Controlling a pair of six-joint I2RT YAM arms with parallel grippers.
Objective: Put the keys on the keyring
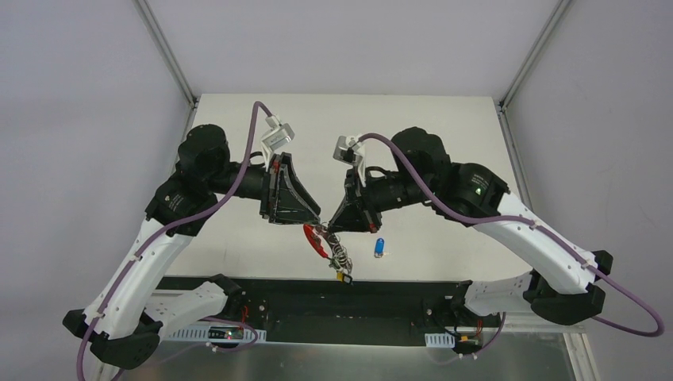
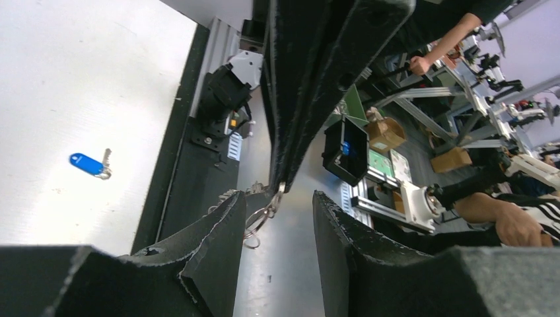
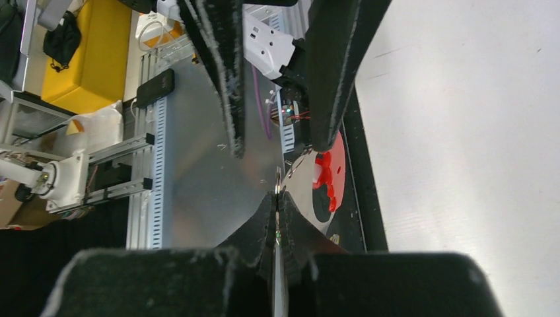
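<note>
The keyring [image 1: 321, 240] is held up off the surface [image 1: 444, 143], pinched by the tightly pressed right tool [image 3: 275, 201]. The left tool [image 2: 277, 201] is spread apart beside it. The blue key [image 1: 379, 248] is seen lying nearby.

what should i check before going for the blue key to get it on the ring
1. Right end effector has the keyring: ok, shut on a thin silver ring.
2. Left end effector is free to pick: ok, jaws open, close by the rings but clamped on nothing.
3. Blue key is found: ok, lying loose on the table, apart from the bunch.
4. Blue key is threaded: not ok, not on any ring.
5. Ring's split is opened: cannot tell, too small to see.
6. Red clip is out of the fingers' way: ok, hanging beside them.
</note>
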